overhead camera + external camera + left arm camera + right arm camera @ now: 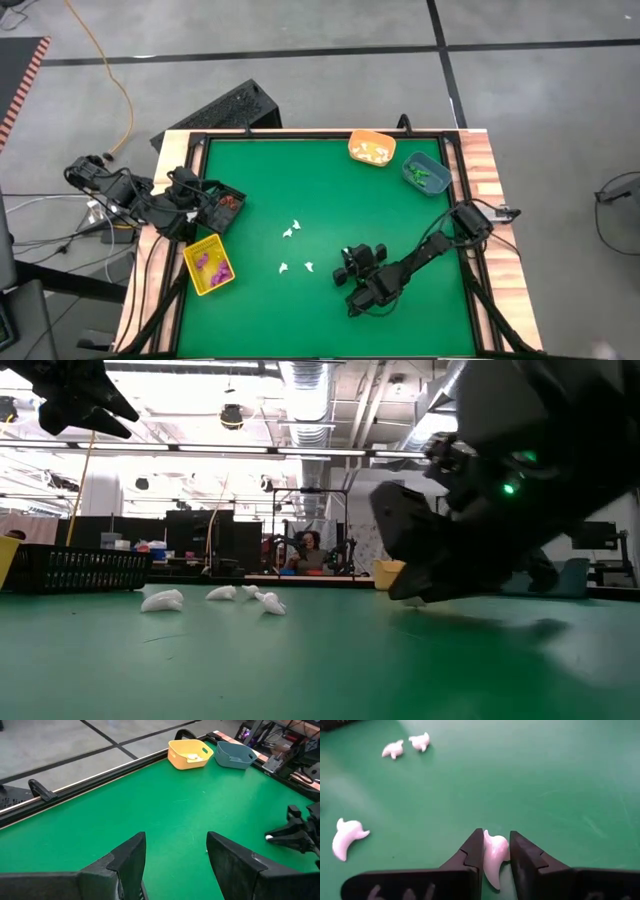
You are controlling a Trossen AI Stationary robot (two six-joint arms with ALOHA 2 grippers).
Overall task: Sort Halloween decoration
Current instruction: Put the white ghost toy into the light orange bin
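Observation:
White ghost-shaped trinkets lie on the green mat: a pair (293,228) and two more (283,267), (309,266). In the right wrist view one white trinket (492,854) sits between the fingers of my right gripper (496,851), which is shut on it, low over the mat's near-middle (343,270). Three other white trinkets show beyond it, one of them (347,839) close by. My left gripper (176,862) is open and touches nothing; it hovers high at the table's left side (195,205), next to the black bin (225,208). My right gripper pinches the white trinket between its two fingertips (474,851), which lie on its two sides at its thick upper part (495,845). Its tapered tail (492,881) runs back between the fingers. The fingers come in low and slanting. Whether the trinket is clear of the mat, I cannot tell.
The black bin holds reddish-brown trinkets and the yellow bin (208,265) purple ones, both at the left edge. At the far right, the orange bin (370,148) holds white trinkets and the blue bin (425,172) green ones. A raised black rail rims the mat.

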